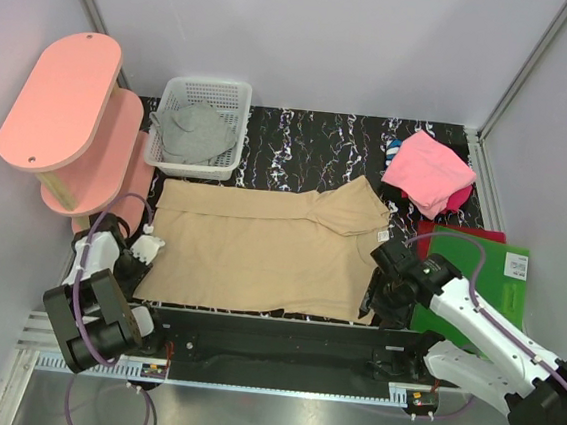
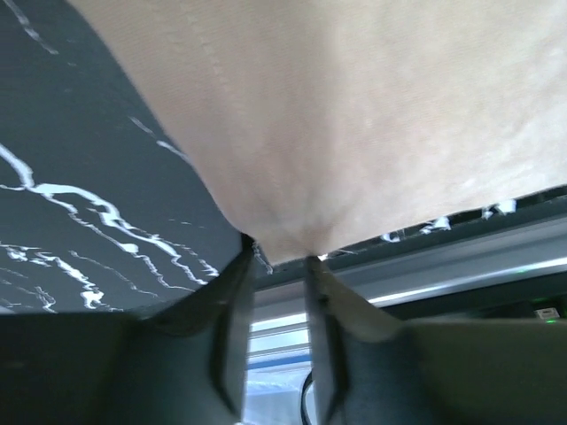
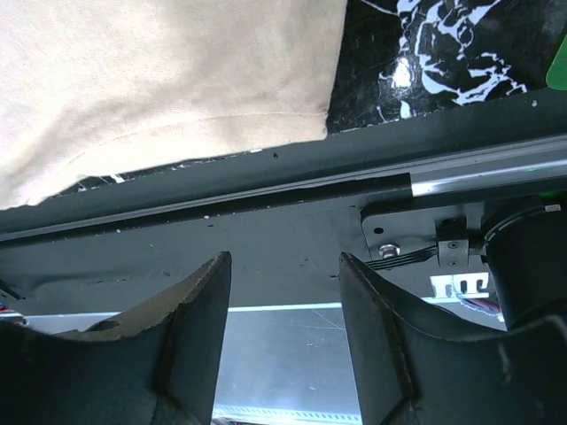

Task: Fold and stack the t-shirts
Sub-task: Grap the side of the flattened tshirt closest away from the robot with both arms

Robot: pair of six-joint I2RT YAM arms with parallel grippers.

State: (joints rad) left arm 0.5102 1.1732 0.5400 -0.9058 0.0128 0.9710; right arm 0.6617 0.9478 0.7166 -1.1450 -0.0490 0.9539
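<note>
Two claws over marbled black table (image 1: 301,139): left (image 2: 280,258) closes on tan t-shirt (image 1: 260,250), right (image 3: 285,266) gapes.

A black tabletop (image 1: 300,144) with white marbling veins fills the workspace between pale grey walls. At its far left corner stands a pink three-tier oval shelf (image 1: 67,116) on pale wooden posts. Just beside it, against the back, sits a white plastic mesh basket (image 1: 229,102). On the right, near the front, a flat green sheet (image 1: 494,273) lies on the surface with a small white label at its right edge, and a red sheet (image 1: 462,232) shows from under its far edge.
</note>
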